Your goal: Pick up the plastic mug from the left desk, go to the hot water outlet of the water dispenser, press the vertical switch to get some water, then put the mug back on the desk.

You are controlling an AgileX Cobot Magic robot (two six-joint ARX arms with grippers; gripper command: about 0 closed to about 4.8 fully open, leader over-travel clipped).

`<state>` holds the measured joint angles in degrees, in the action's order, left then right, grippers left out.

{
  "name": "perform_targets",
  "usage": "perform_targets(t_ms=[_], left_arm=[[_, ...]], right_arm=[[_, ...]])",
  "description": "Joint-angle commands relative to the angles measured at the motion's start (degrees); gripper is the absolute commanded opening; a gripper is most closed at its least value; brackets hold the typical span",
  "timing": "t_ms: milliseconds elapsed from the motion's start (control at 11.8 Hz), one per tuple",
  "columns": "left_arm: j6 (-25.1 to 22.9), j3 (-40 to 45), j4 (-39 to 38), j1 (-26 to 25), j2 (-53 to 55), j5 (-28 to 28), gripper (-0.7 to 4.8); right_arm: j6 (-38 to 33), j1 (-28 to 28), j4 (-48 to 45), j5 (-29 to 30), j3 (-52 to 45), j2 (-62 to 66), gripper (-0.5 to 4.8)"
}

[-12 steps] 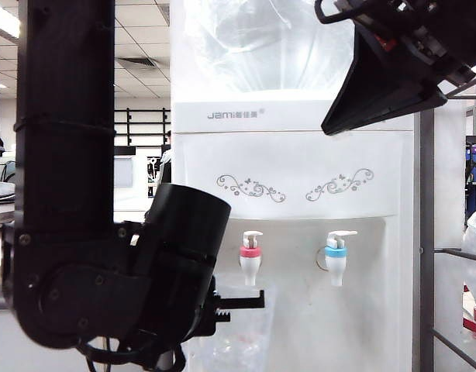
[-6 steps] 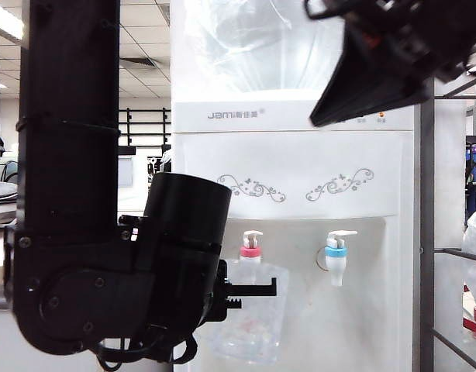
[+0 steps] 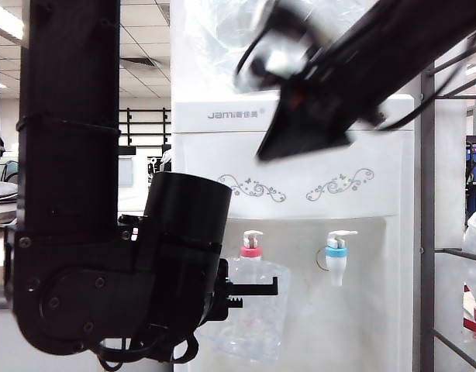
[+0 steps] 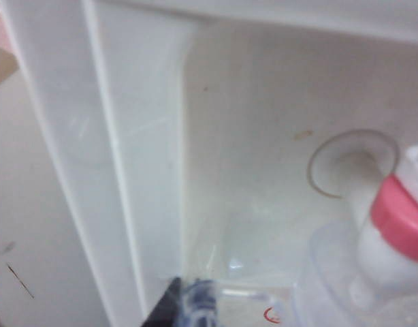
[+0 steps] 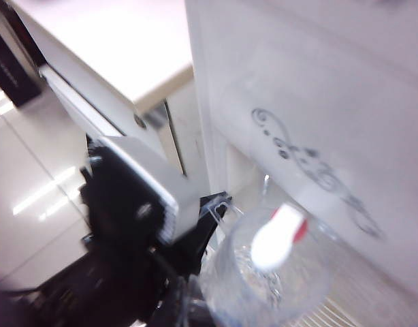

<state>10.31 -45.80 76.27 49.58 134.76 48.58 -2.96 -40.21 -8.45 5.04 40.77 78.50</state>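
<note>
The clear plastic mug (image 3: pixel 252 314) hangs right under the hot water outlet (image 3: pixel 250 256), the red-collared tap of the white water dispenser (image 3: pixel 300 178). My left gripper (image 3: pixel 252 290) is shut on the mug by its handle side; one black fingertip (image 4: pixel 169 308) shows beside the clear handle. The mug's rim (image 4: pixel 331 266) rings the red collar (image 4: pixel 398 216). From above, the vertical switch (image 5: pixel 277 236) stands over the mug's mouth (image 5: pixel 277 286). My right gripper (image 3: pixel 283 141), blurred and shut, hangs high in front of the dispenser, above and right of the tap. The left desk (image 5: pixel 120 48) lies beside the dispenser.
A blue-collared tap (image 3: pixel 336 256) with a sideways lever sits right of the red one. The big clear bottle (image 3: pixel 222 39) tops the dispenser. My left arm's black housing (image 3: pixel 75 232) fills the near left. A grey metal rack (image 3: pixel 428 232) stands to the right.
The left gripper has lifted the mug up around the red tap's spout. The right arm has swung down and leftward across the dispenser's front.
</note>
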Motion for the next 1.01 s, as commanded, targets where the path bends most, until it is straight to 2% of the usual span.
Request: perform_targets(t_ms=[85,423,761,846,1015], left_arm=[[0.6,-0.9,5.2,-0.3,-0.9,0.0,-0.05],[0.6,-0.9,5.2,-0.3,-0.9,0.1,-0.05],[0.6,-0.9,5.2,-0.3,-0.9,0.1,-0.05],[0.6,-0.9,4.1,-0.3,-0.9,0.1,-0.05],[0.6,-0.9,0.7,-0.3,-0.9,0.1,-0.05]], right_arm=[[0.0,0.2,1.6,-2.9,4.5,6.0,-0.02],[0.0,1.7,0.6,-5.1,4.6,7.5,-0.02],[-0.5,2.3,-2.7,-2.9,4.6,9.6,-0.02],[-3.4,2.3,-3.1,-1.4,5.0,11.3,-0.02],[-3.5,2.3,-3.0,-2.0,5.7,12.6,-0.02]])
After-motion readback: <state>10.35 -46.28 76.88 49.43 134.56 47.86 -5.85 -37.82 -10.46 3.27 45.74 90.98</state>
